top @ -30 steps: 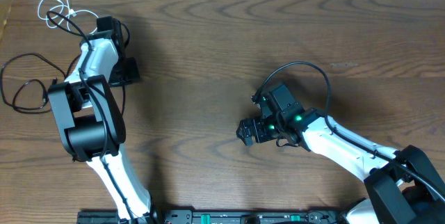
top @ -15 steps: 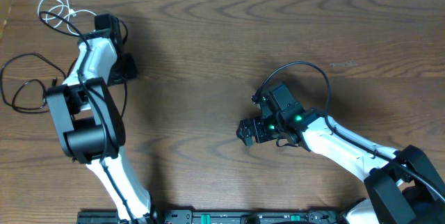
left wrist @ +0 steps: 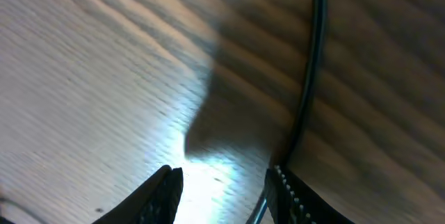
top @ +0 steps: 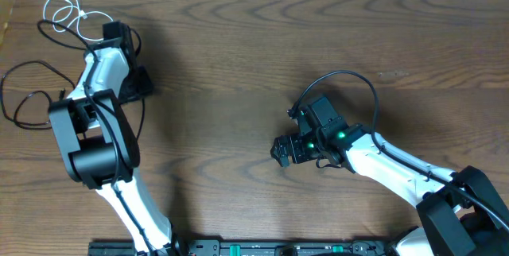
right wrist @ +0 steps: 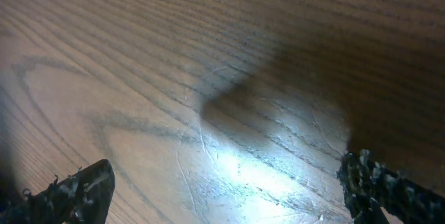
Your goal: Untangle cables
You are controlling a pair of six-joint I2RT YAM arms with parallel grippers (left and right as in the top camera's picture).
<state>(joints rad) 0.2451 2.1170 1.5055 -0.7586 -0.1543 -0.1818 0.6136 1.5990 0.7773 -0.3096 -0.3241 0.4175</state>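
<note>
The wooden table [top: 238, 49] bears a white cable [top: 79, 16] and a black cable [top: 24, 65].

Right wrist view. The right gripper [right wrist: 224, 195] shows 2 dark, textured fingertips [right wrist: 80, 190] at the lower corners, spread wide above the wood-grain table [right wrist: 174, 36]; a bright reflection [right wrist: 243, 161] lies between them.
</note>
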